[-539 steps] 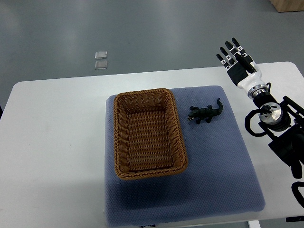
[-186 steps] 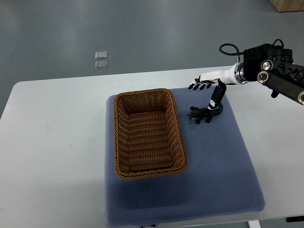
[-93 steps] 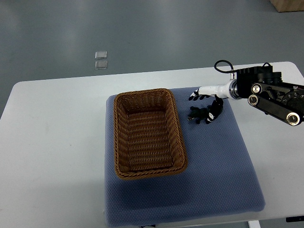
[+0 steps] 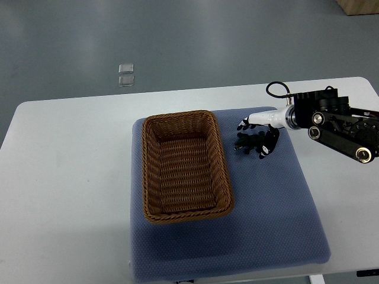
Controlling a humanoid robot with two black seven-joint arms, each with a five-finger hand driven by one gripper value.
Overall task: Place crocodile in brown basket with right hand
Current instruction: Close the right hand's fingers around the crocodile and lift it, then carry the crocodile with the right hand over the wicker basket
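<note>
The white table [image 4: 71,177] carries a blue mat [image 4: 266,213], with free room all around. The brown basket [image 4: 183,165] stands on the mat, open on top. The right hand [image 4: 259,129] is over the crocodile [image 4: 246,142], which lies on the mat just beside the basket. If the hand grips it, I cannot tell. The toy looks light and stiff, and its middle seems the best hold.

Only one camera, sitting high on my side and looking steeply down at the white table [image 4: 71,154]. Far enough back to fit the whole blue mat [image 4: 266,207] plus grey floor [image 4: 207,41] beyond the far edge; my right arm [image 4: 340,124] shows at the right edge.
</note>
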